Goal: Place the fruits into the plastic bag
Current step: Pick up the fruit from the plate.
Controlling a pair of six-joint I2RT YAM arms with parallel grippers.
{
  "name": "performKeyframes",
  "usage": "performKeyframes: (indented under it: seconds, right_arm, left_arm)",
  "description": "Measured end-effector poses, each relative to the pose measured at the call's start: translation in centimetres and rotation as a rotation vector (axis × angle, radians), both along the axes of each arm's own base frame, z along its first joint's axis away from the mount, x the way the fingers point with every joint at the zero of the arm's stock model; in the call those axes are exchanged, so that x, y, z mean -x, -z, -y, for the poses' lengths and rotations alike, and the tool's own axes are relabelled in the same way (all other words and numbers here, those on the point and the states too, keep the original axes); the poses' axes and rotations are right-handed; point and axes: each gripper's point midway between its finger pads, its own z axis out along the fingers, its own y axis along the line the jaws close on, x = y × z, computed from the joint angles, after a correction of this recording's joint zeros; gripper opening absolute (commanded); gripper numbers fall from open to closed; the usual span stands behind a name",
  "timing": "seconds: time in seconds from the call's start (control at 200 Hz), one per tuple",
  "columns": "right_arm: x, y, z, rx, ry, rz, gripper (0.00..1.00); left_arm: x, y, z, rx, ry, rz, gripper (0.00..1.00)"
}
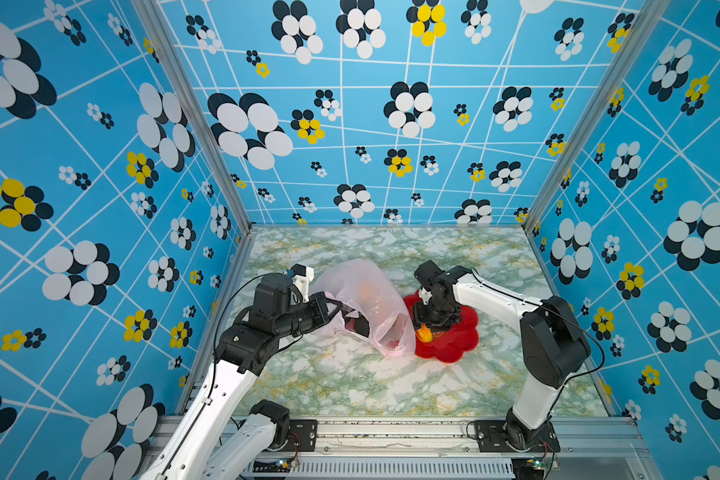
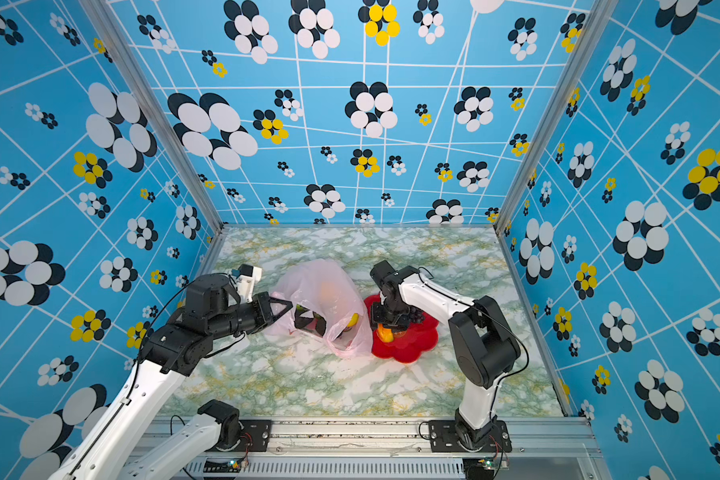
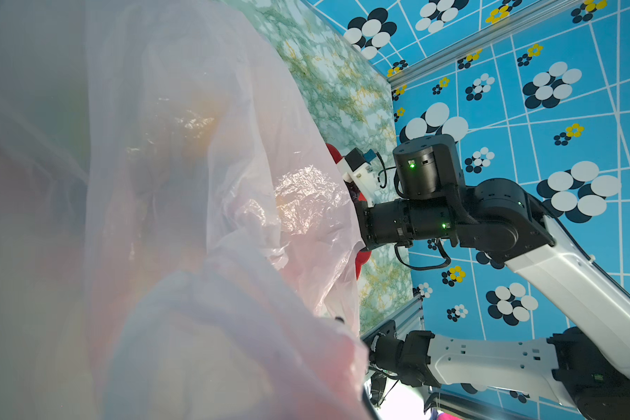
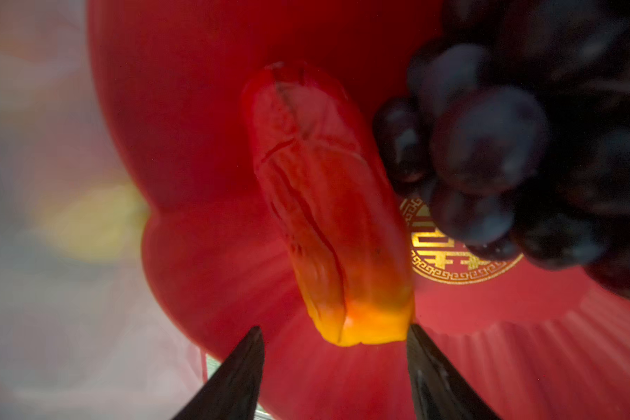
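presently, red-yellow fruit lying on the red plate: its long axis runs nearly straight out from the right gripper, yellow end nearest and just inside the fingertips, red end farthest. jaws are parted and astride that end, one tip touching the skin and the other showing a gap, so by this reading no clamp yet. grapes sit just beside the fruit on the touching finger's side. plastic bag lies past the plate on the opposite side, its mouth rim pinched in the closed left gripper. the right arm is much the nearer.
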Motion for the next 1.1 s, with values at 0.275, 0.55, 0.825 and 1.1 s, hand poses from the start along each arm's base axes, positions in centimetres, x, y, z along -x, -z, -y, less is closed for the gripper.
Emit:
performKeyframes:
  seconds: [0.275, 0.55, 0.825, 1.1]
  right_arm:
    - [-0.6, 1.8, -0.1, 0.027, -0.02, -0.013, 0.3]
    - [-0.6, -1.6, 0.3, -0.01, -0.014, 0.082, 0.2]
    - [1.3, -16.4, 0.4, -0.259, -0.014, 0.369, 0.2]
    - [8.1, -22.9, -7.2, -0.626, -0.149, 0.204, 0.2]
  left_arm:
    - [-0.1, 0.1, 0.0, -0.001, 0.0, -0.004, 0.0]
    - [-0.3, -0.1, 0.1, -0.001, 0.0, -0.004, 0.0]
    - [-0.2, -0.1, 0.2, 0.003, 0.007, -0.005, 0.0]
    - [0.0, -0.6, 0.5, 0.015, 0.026, 0.009, 0.0]
